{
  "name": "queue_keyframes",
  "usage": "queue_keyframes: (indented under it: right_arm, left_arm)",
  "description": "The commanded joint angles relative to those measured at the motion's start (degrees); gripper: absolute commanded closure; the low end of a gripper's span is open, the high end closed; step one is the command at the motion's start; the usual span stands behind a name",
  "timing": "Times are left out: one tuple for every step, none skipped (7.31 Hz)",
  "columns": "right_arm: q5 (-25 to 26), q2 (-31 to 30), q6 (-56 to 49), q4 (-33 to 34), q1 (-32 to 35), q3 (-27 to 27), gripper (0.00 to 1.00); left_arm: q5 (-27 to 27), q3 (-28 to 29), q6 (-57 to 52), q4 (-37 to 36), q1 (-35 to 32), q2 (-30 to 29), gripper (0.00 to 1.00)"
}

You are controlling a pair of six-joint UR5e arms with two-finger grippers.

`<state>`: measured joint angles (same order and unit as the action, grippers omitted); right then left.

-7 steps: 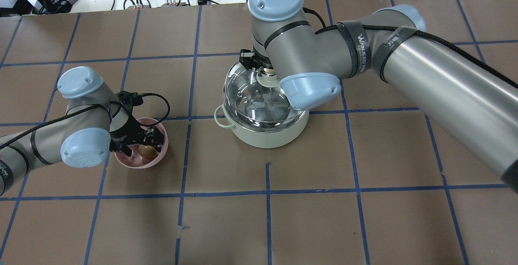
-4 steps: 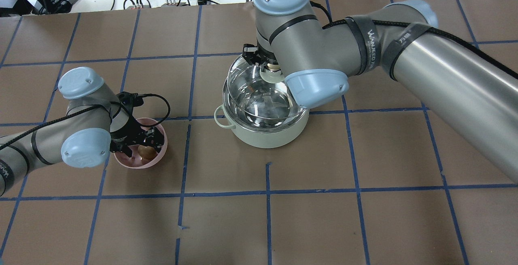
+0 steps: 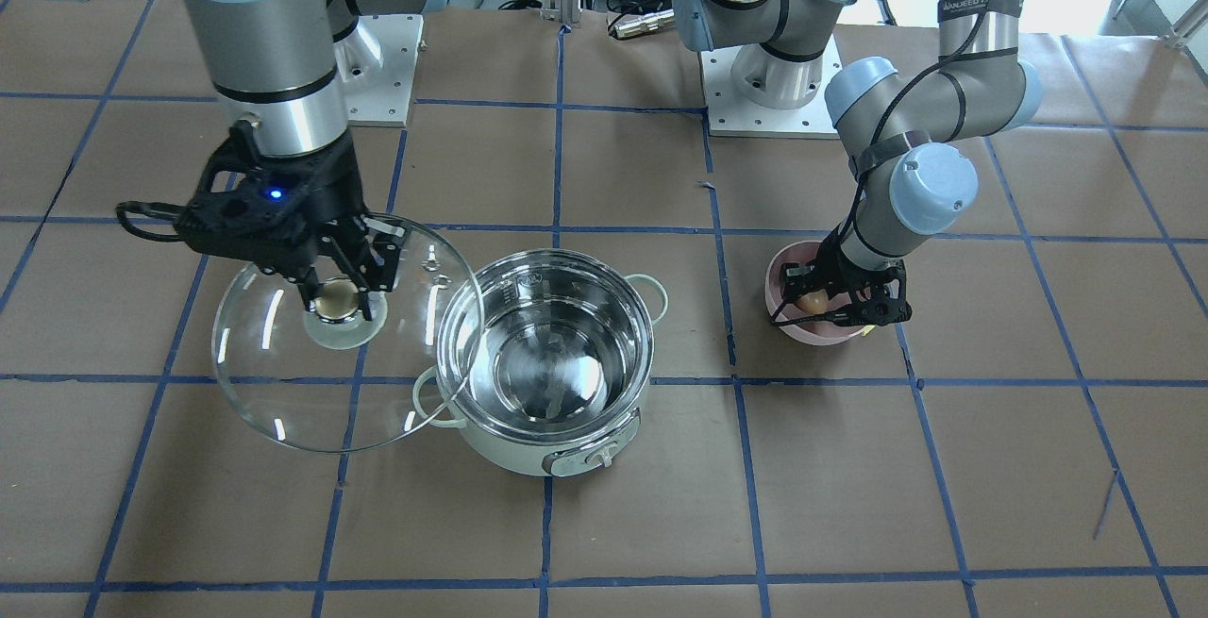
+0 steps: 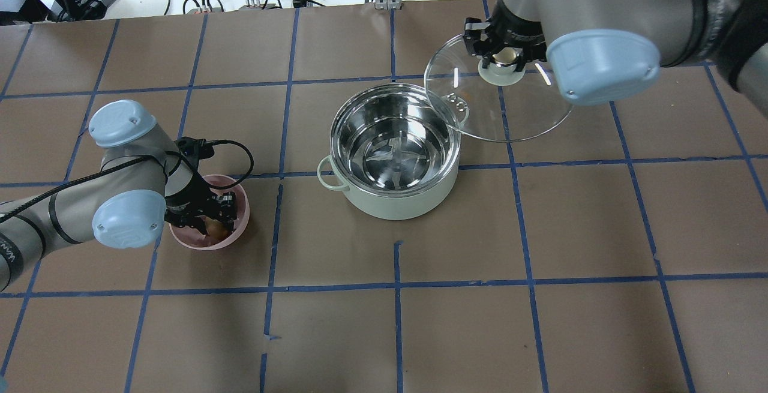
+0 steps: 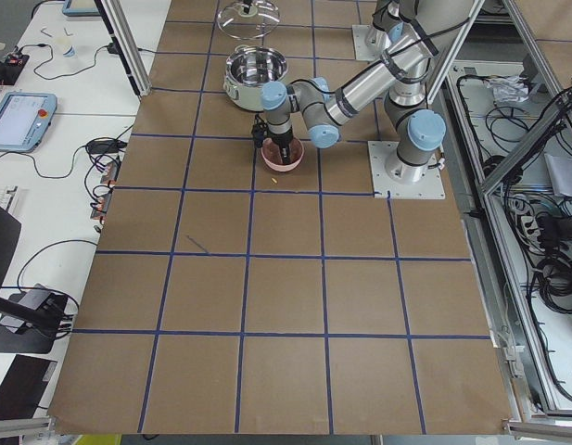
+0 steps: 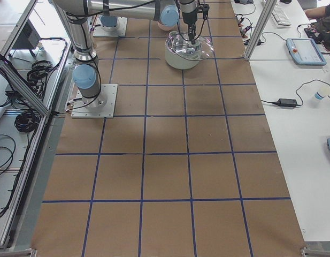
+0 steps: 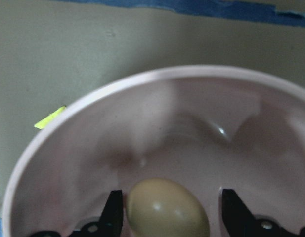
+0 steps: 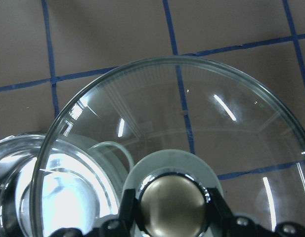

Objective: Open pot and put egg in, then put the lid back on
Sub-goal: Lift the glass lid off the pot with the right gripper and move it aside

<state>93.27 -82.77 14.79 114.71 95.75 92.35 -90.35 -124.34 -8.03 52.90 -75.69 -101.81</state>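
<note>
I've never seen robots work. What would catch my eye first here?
The large round clear glass lid hangs beside the pale mint-green pot, pinched by its knob in the right claw. The pot's shiny steel inside lies open and empty. On the other side, the left claw reaches into a small pink bowl, open around a light-brown egg.

Overhead: right arm enters from 2 o'clock, wrist pointing down, right gripper [image 4: 505,55] at 1 o'clock clamped on the knob of the lid [image 4: 510,111]. left arm folded at 8 o'clock, left gripper [image 4: 207,223] pointing down, jaws apart either side of the egg [image 7: 167,210].
</note>
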Motion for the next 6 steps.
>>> queue_keyframes:
  right_arm:
    - [-0.1, -3.1, -5.7, -2.5, -4.8, 0.0, 0.49]
    - [-0.1, -5.1, -8.7, -4.6, -6.1, 0.2, 0.50]
    - [-0.2, -6.3, -12.6, -5.7, -7.5, 0.3, 0.50]
    - [-0.4, -6.5, -13.4, -6.5, -8.0, 0.5, 0.50]
    - [-0.9, -6.6, -13.4, -7.0, -8.0, 0.5, 0.50]
    - [-0.7, -6.9, -13.6, -7.1, -8.0, 0.5, 0.50]
  left_arm:
    - [-0.1, 0.1, 0.2, 0.0, -0.1, 0.0, 0.96]
    - [-0.1, 0.2, 0.2, 0.0, -0.1, 0.1, 0.96]
    - [-0.3, 0.3, 0.2, 0.1, -0.1, 0.4, 0.97]
    - [-0.3, 0.3, 0.2, 0.2, -0.1, 0.6, 0.98]
    - [-0.3, 0.6, 0.1, 0.1, -0.1, 0.9, 0.98]
    - [-0.3, 0.9, -0.3, -0.1, -0.1, 1.0, 0.98]
